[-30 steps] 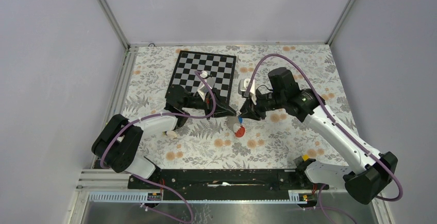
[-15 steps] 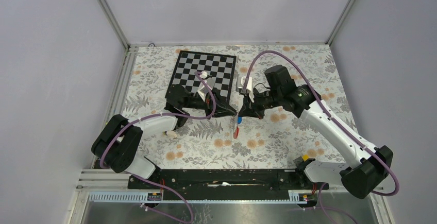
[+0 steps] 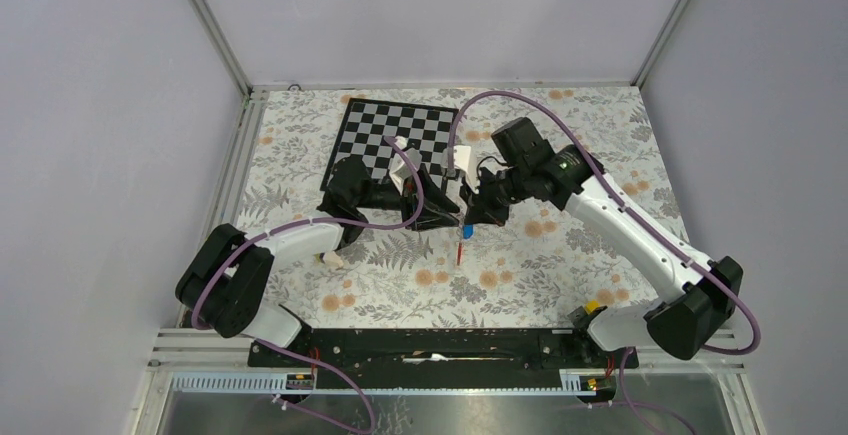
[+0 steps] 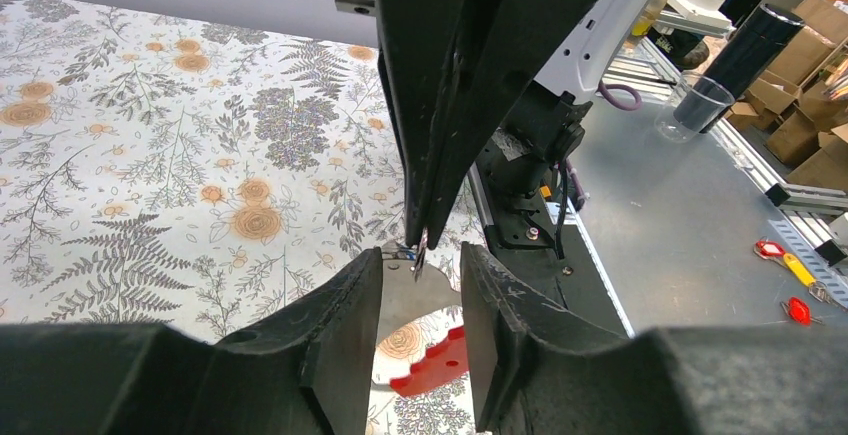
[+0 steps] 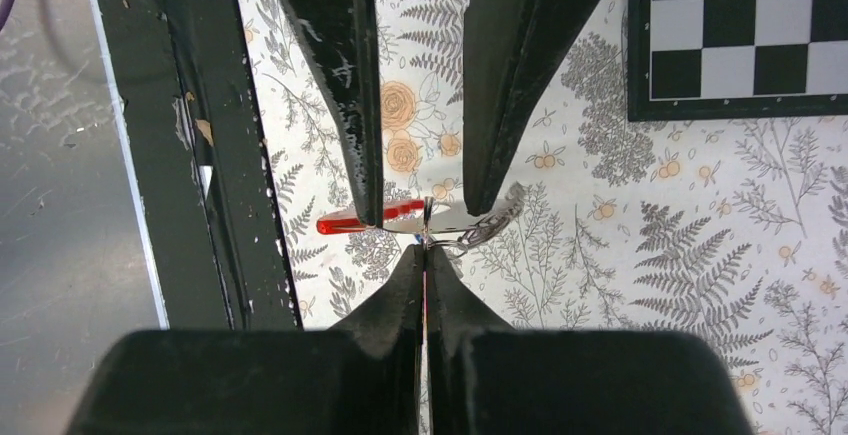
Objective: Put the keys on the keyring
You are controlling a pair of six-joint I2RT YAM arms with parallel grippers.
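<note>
The keyring (image 3: 459, 252) is a red and grey strap, hanging edge-on well above the floral table. My left gripper (image 3: 447, 220) is partly open at its grey part (image 4: 415, 300), which spans the gap between the fingers, and the red part (image 4: 435, 365) hangs below. My right gripper (image 3: 470, 220) is shut on the keys: the blue tag (image 3: 466, 228) shows at its tips. The dark metal key (image 4: 421, 247) pokes down from them onto the top edge of the grey strap. In the right wrist view the key tip (image 5: 426, 227) meets the strap (image 5: 470, 217) between the left fingers (image 5: 355, 135).
A chessboard (image 3: 397, 140) lies behind the two grippers. A small pale object (image 3: 330, 260) sits on the table by the left arm. A black rail (image 3: 430, 345) runs along the near table edge. Grey walls close the cell at both sides.
My right gripper has stayed nearly in place with the keys, next to the left gripper. The keyring has turned from lying open to hanging edge-on, and the left gripper has shifted slightly.
</note>
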